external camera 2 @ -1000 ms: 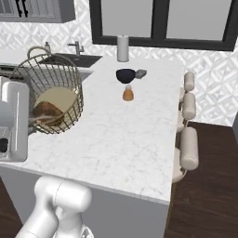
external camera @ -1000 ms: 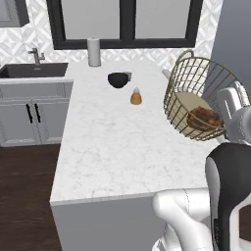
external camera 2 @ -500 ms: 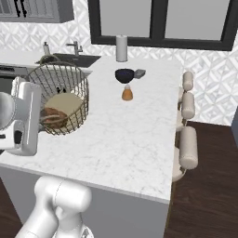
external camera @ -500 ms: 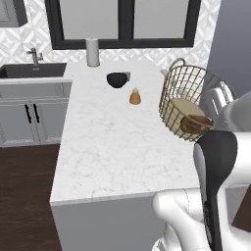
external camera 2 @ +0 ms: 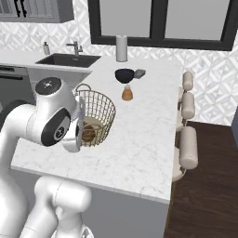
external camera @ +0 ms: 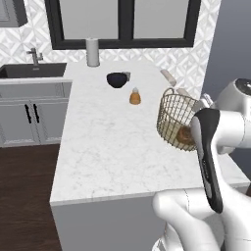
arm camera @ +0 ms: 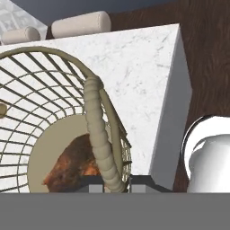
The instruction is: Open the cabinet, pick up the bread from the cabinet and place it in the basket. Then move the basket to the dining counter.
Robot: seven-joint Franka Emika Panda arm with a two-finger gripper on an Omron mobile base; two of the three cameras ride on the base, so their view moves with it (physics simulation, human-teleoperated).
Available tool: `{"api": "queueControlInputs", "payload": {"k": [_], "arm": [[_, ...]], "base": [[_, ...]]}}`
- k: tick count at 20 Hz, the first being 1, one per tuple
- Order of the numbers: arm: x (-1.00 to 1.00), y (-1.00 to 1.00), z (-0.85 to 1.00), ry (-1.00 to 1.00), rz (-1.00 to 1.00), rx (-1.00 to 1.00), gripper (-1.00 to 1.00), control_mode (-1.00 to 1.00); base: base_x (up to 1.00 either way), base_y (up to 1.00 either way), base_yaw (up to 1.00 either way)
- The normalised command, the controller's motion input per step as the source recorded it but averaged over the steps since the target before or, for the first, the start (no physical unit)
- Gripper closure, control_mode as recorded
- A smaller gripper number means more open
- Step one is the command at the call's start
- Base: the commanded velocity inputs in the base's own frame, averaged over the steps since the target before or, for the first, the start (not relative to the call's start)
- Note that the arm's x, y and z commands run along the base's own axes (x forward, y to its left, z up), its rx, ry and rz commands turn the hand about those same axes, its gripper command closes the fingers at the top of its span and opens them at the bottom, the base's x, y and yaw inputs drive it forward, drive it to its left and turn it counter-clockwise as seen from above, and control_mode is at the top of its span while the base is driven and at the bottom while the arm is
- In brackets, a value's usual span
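The gold-tan wire basket (external camera: 177,116) (external camera 2: 99,115) hangs tilted just above the dining counter (external camera: 108,142) (external camera 2: 144,125), near its short edge on the arm's side. My gripper (arm camera: 116,182) is shut on the basket's thick tan handle (arm camera: 96,121). The brown bread (external camera: 185,135) (external camera 2: 88,132) (arm camera: 72,166) lies inside on the basket's solid base. The grey upper cabinet (external camera: 10,12) (external camera 2: 37,9) is at the far upper left.
On the far half of the counter stand a small orange bottle (external camera: 135,96) (external camera 2: 127,93), a dark bowl (external camera: 116,79) (external camera 2: 124,75) and a white roll (external camera: 92,52). The sink (external camera: 32,71) lies to the left. Tan stools (external camera 2: 188,144) (arm camera: 81,24) line the counter's right edge.
The arm has brought the basket down and further in over the counter, and it hangs less tilted than before. The bread has stayed inside. The base has not moved.
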Motion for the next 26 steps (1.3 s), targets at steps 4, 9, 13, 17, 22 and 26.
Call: {"api": "queueControlInputs", "payload": {"k": [4, 9, 13, 17, 22, 26], "arm": [[1.00, -0.24, -0.86, 0.04, 0.07, 0.00, 1.00, -1.00], [0.84, -0.17, -0.74, 0.03, 0.02, -0.01, 1.00, -1.00], [0.72, 0.00, -0.61, 0.06, 0.00, -0.03, 1.00, -1.00], [0.67, 0.00, -0.62, 0.17, 0.00, -0.02, 1.00, -1.00], [0.60, 0.00, -0.67, 0.24, 0.01, -0.01, 1.00, -1.00], [0.43, 0.00, -0.60, 0.18, 0.02, 0.00, 1.00, -1.00]], "base": [[0.00, 0.00, 0.00], [0.00, 0.00, 0.00], [0.00, 0.00, 0.00], [0.00, 0.00, 0.00], [0.00, 0.00, 0.00], [0.00, 0.00, 0.00]]}}
